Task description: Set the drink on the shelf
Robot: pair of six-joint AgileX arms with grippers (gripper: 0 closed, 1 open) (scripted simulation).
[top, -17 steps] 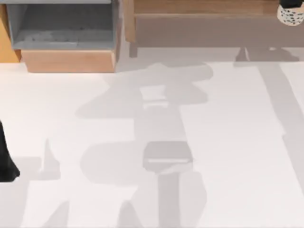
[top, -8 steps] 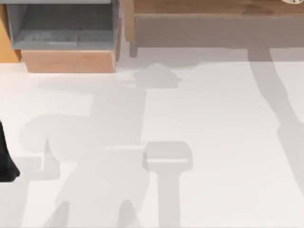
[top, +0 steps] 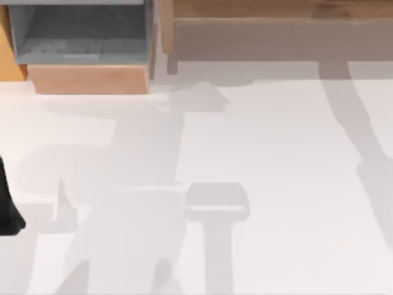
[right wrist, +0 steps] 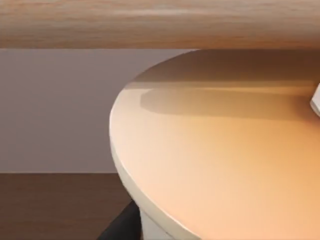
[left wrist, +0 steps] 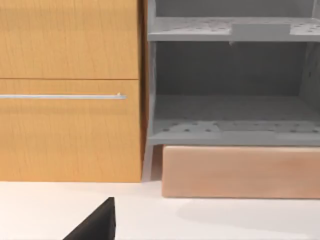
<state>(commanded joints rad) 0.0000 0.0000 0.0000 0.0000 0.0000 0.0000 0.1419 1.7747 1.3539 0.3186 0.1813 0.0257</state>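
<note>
The drink (right wrist: 215, 150) sits very close in the right wrist view, with a round orange top and a cream rim. A dark finger (right wrist: 119, 226) of my right gripper lies against its side, so the gripper is shut on it. The drink hangs between two planks of the shelf (right wrist: 150, 22), with a brown plank (right wrist: 55, 205) below it. From above, the shelf (top: 270, 11) runs along the back right, and its upright post (top: 166, 31) is at its left end. My left arm (top: 7, 206) is parked at the table's left edge.
A grey-lined box (top: 83, 34) with a pale wood front (top: 89, 78) stands at the back left. The left wrist view faces this box (left wrist: 230, 105), next to an orange-wood cabinet (left wrist: 70, 90) with a metal handle. Arm shadows lie across the white table (top: 276, 153).
The drink at the top view's upper right edge moved back over the shelf and out of that view. The arm shadows on the table drifted left. My left arm stayed still.
</note>
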